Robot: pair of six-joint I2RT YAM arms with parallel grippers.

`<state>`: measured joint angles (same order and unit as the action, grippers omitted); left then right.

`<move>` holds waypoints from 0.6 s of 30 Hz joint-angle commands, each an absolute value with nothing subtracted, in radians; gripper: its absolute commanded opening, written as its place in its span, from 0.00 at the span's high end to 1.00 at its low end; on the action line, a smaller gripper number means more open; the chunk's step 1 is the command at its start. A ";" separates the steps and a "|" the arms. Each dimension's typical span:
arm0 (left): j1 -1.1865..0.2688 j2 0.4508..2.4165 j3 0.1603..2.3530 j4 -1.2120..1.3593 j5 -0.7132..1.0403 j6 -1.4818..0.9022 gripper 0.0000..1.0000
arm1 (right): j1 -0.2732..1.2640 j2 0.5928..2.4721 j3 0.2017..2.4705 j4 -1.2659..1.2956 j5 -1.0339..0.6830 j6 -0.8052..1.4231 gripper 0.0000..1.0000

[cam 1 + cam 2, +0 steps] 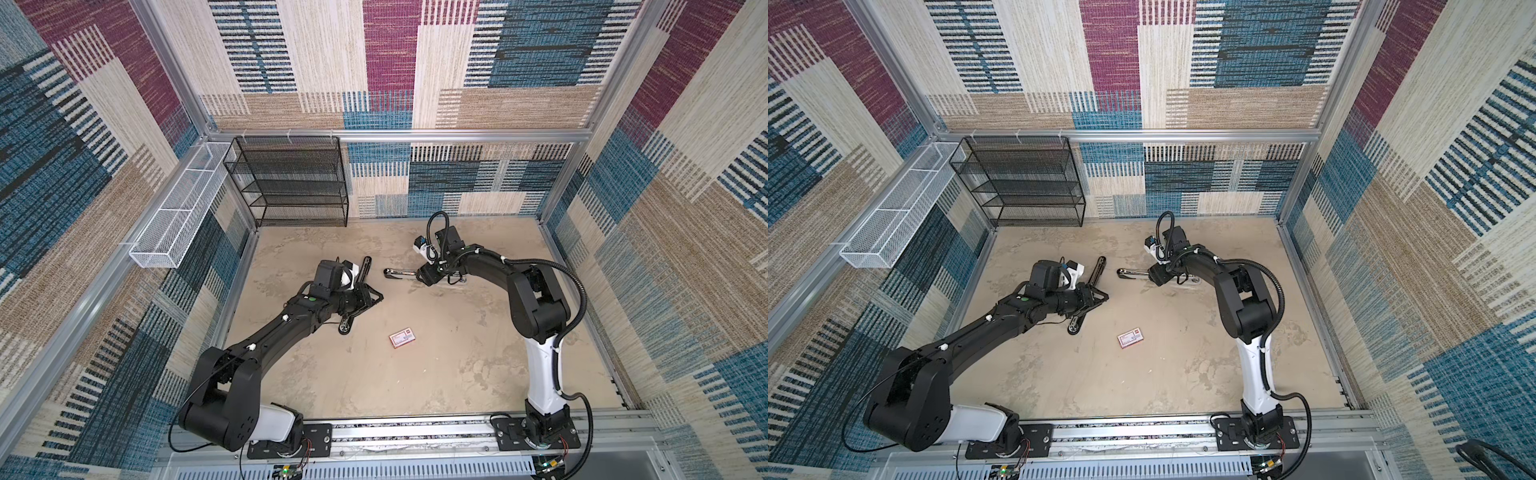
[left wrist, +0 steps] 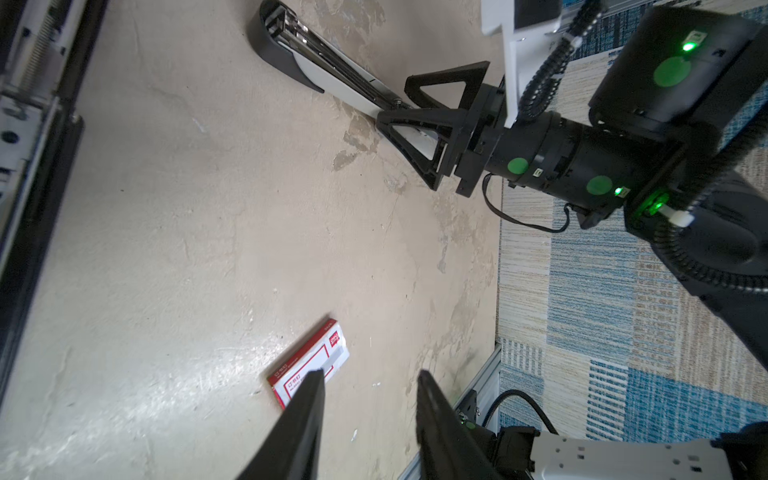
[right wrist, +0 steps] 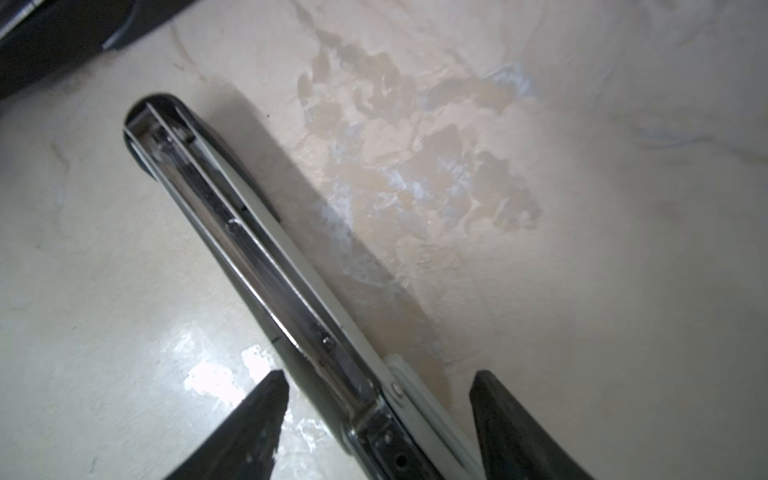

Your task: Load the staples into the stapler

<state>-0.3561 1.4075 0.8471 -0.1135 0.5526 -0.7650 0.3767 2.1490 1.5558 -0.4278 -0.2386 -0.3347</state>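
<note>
The stapler [image 3: 249, 249] lies opened on the beige table, chrome channel up, white body and black nose [image 2: 332, 70], right of centre in the top left view. A finely ribbed silvery strip that looks like staples [image 3: 291, 307] sits in the channel. My right gripper [image 3: 380, 378] [image 1: 417, 274] is open, its fingers astride the hinge end with gaps on both sides. The staples' red-and-white box [image 1: 402, 338] [image 2: 309, 365] lies flat at mid-table. My left gripper [image 2: 371, 376] [image 1: 376, 297] is open and empty, pointing towards the box.
A long black bar [image 1: 365, 268] with a spring [image 2: 33, 249] lies under my left wrist. A black mesh shelf [image 1: 286, 183] and a white mesh basket [image 1: 178, 212] stand at the back left. Patterned walls enclose the table, and an aluminium rail [image 1: 415, 428] runs along the front.
</note>
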 commanded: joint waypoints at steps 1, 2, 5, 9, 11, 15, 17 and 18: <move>-0.353 1.409 0.847 -0.106 0.549 -0.748 0.60 | 0.376 2.152 1.541 -0.434 -0.262 -0.333 0.28; -0.353 1.410 0.846 -0.106 0.551 -0.747 0.60 | 0.376 2.149 1.534 -0.428 -0.263 -0.330 0.28; -0.351 1.408 0.847 -0.106 0.549 -0.748 0.60 | 0.376 2.143 1.524 -0.427 -0.264 -0.317 0.36; -0.350 1.409 0.841 -0.098 0.546 -0.749 0.60 | 0.376 2.141 1.515 -0.407 -0.254 -0.273 0.53; -0.350 1.414 0.839 -0.094 0.549 -0.751 0.59 | 0.376 2.144 1.515 -0.394 -0.259 -0.244 0.58; -0.350 1.422 0.833 -0.082 0.554 -0.759 0.59 | 0.377 2.163 1.536 -0.374 -0.301 -0.136 0.65; -0.350 1.423 0.830 -0.079 0.551 -0.759 0.60 | 0.380 2.173 1.545 -0.359 -0.302 -0.050 0.70; -0.350 1.424 0.828 -0.077 0.551 -0.761 0.59 | 0.383 2.175 1.549 -0.350 -0.309 -0.001 0.71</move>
